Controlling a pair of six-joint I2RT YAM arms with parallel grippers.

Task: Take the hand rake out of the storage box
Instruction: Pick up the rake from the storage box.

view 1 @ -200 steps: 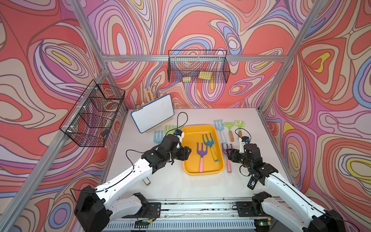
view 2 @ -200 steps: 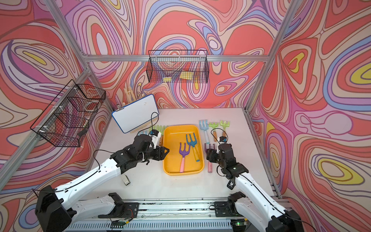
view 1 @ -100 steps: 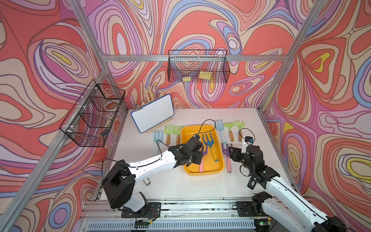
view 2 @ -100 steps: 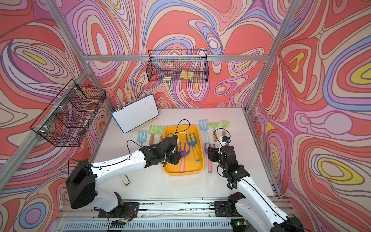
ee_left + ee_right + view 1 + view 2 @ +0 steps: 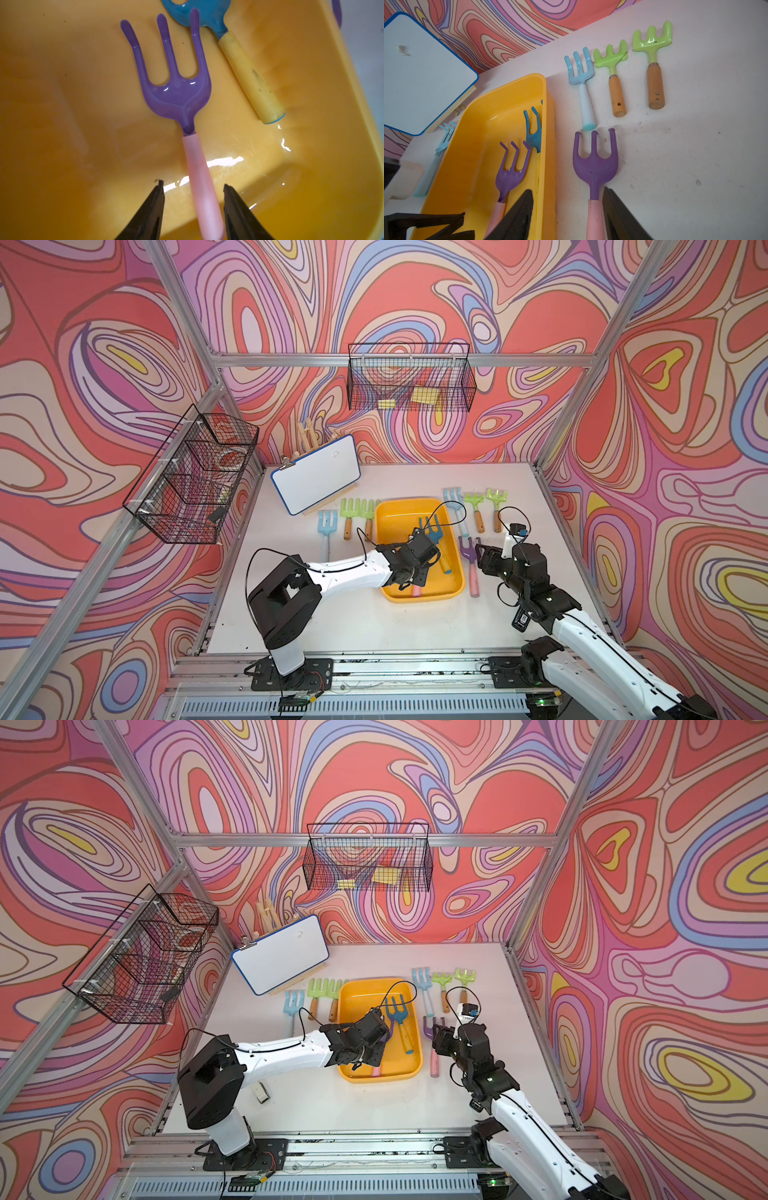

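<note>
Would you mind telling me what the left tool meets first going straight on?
Probably the pink handle of the purple rake, which the left tool straddles in the box; depth is unclear.

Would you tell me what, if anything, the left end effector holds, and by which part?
The left end effector holds nothing yet: its fingers straddle the pink handle of the purple hand rake in the storage box, gaps either side.
</note>
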